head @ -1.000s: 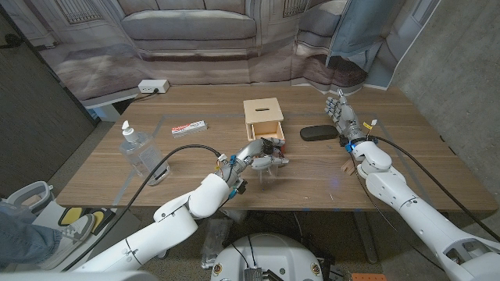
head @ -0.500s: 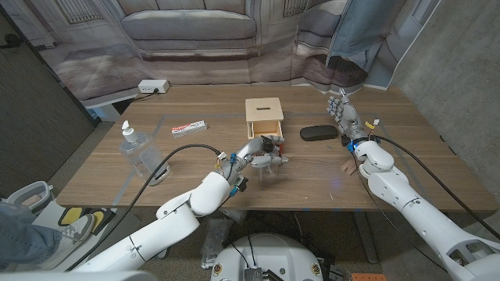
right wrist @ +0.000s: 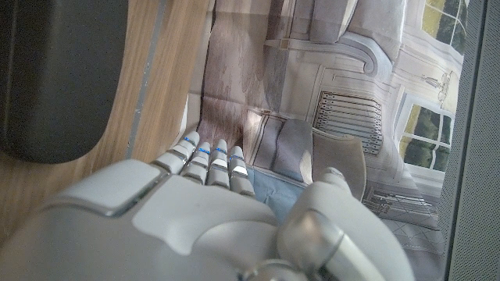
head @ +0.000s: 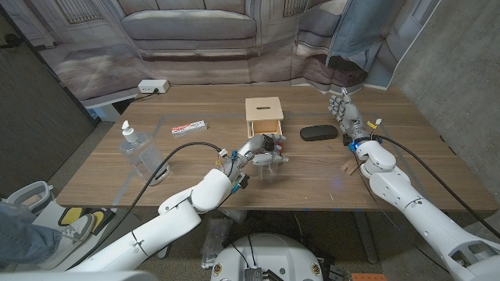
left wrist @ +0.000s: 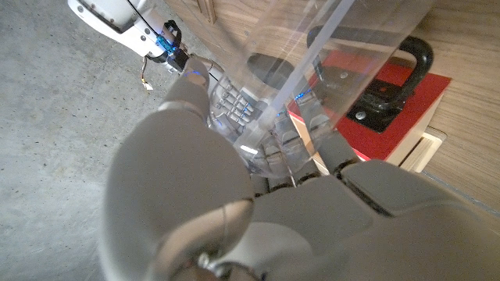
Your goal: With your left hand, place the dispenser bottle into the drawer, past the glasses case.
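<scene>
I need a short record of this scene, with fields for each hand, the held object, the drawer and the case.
left hand: grips a clear plastic cup, in front of the drawer
right hand: holds nothing, fingers straight, beside the case
drawer: wooden box, pulled open toward the robot
glasses case: dark, on the table right of the drawer

From the head we look steeply down over the whole wooden bench (head: 406, 156), both arms entering from the bottom corners, a backdrop behind. At the left wrist we sit very close behind the left hand (left wrist: 258, 211), facing past it to the clear cup (left wrist: 344, 55) and red drawer (left wrist: 406, 101), which the head view (head: 266, 137) shares. At the right wrist we look closely along the right hand (right wrist: 211, 211), sharing the dark glasses case (right wrist: 55, 78) with the head view (head: 318, 133).
</scene>
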Motion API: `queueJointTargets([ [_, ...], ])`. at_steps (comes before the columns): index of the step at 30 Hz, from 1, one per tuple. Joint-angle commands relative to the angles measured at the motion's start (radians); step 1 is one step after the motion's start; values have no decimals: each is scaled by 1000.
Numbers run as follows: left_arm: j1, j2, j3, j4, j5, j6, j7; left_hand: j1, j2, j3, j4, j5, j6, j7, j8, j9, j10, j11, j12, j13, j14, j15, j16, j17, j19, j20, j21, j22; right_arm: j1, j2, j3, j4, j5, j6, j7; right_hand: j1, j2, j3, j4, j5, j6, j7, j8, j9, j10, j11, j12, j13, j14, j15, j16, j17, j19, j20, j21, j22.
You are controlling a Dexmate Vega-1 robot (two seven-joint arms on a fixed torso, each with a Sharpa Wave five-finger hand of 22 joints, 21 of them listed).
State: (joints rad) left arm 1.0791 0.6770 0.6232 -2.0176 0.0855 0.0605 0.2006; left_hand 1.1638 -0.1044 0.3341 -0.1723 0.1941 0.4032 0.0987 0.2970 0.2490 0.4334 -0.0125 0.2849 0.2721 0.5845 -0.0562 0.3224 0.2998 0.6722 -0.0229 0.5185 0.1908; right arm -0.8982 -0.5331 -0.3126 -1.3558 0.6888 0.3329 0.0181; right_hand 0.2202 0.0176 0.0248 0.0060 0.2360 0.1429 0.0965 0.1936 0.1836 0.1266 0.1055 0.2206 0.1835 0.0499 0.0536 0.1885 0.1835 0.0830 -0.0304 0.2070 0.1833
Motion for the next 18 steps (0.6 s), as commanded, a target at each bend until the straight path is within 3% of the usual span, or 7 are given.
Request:
queueJointTargets([
  [1, -16, -4, -9, -11, -35, -6, -12, 265, 246, 12, 0, -1, 18, 0, 10, 4, 25, -1, 13, 6, 19, -16, 10, 10, 25, -14, 15, 3, -6, 1, 8, -2, 6, 13, 3, 3, 9, -1, -1, -3, 0, -5, 2, 4, 10, 2, -4, 6, 8, 0, 3, 5, 4, 4, -3, 4],
  [18, -36, -6, -11, -13, -63, -16, -27, 293, 246, 27, 7, 3, 54, -2, 25, 13, 52, 8, 24, 16, 53, -16, 19, 27, 42, -20, 41, 4, -21, -7, 19, -26, 7, 22, -5, 2, 10, -3, -1, -3, 1, -5, 3, 4, 9, -2, -5, 6, 8, 0, 3, 6, 5, 4, -3, 4],
])
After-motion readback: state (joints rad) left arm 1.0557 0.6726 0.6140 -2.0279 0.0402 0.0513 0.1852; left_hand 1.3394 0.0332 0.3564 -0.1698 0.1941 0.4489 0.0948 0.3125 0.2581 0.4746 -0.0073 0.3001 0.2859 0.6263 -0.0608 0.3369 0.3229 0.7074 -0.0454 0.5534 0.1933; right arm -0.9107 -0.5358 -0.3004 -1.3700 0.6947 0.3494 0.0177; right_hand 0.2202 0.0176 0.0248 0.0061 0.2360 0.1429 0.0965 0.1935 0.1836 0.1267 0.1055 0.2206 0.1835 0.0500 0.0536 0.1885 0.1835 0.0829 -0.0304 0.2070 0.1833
